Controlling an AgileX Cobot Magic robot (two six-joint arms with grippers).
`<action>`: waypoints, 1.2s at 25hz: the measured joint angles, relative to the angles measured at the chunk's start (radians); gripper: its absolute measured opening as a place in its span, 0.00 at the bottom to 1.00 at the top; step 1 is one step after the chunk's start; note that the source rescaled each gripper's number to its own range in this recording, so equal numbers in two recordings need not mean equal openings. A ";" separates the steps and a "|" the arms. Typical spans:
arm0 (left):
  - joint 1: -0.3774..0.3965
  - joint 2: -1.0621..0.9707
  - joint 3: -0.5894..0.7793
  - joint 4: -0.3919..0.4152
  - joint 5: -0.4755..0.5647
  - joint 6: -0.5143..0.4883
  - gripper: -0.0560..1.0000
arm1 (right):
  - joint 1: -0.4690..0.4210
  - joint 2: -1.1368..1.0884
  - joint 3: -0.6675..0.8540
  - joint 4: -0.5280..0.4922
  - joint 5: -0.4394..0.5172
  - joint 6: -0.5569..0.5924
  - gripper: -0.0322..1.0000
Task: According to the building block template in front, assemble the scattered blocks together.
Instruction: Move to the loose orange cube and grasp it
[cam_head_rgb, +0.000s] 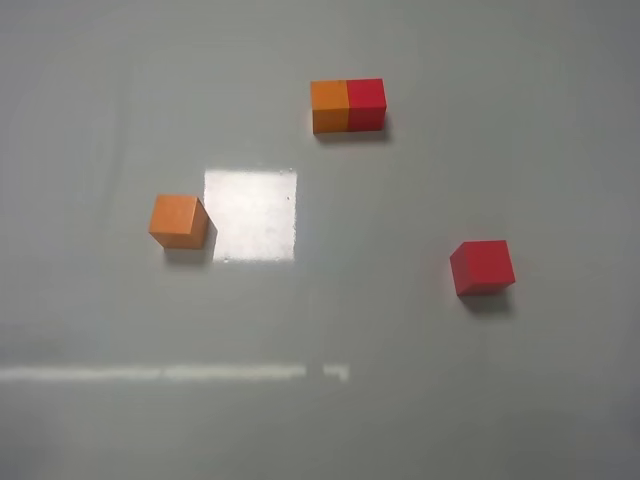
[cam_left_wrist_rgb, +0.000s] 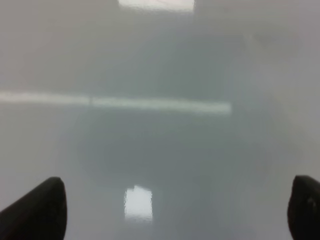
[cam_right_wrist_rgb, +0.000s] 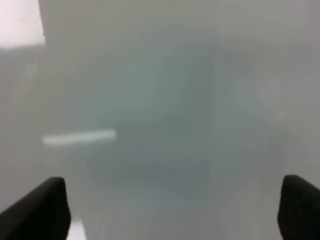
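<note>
The template (cam_head_rgb: 348, 105) at the back is an orange cube and a red cube joined side by side, orange on the left. A loose orange cube (cam_head_rgb: 178, 220) lies at the left. A loose red cube (cam_head_rgb: 482, 266) lies at the right. Neither arm shows in the exterior high view. In the left wrist view my left gripper (cam_left_wrist_rgb: 180, 210) is open, with only the dark fingertips (cam_left_wrist_rgb: 42, 205) visible over bare table. In the right wrist view my right gripper (cam_right_wrist_rgb: 175, 210) is open and empty, with its dark fingertips (cam_right_wrist_rgb: 42, 205) at the sides. No block shows in either wrist view.
The grey table (cam_head_rgb: 400, 400) is glossy, with a bright square glare (cam_head_rgb: 250, 215) beside the loose orange cube and a bright reflected strip (cam_head_rgb: 170, 373) nearer the front.
</note>
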 joint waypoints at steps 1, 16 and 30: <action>0.000 0.000 0.000 0.000 0.000 0.000 0.99 | 0.000 0.000 0.000 0.000 0.000 0.001 1.00; 0.000 0.000 0.000 0.000 0.000 -0.001 0.61 | 0.001 0.010 -0.019 0.037 -0.001 -0.121 0.99; 0.000 0.000 0.000 0.001 0.000 -0.001 0.28 | 0.336 0.710 -0.690 0.116 0.103 -0.581 0.99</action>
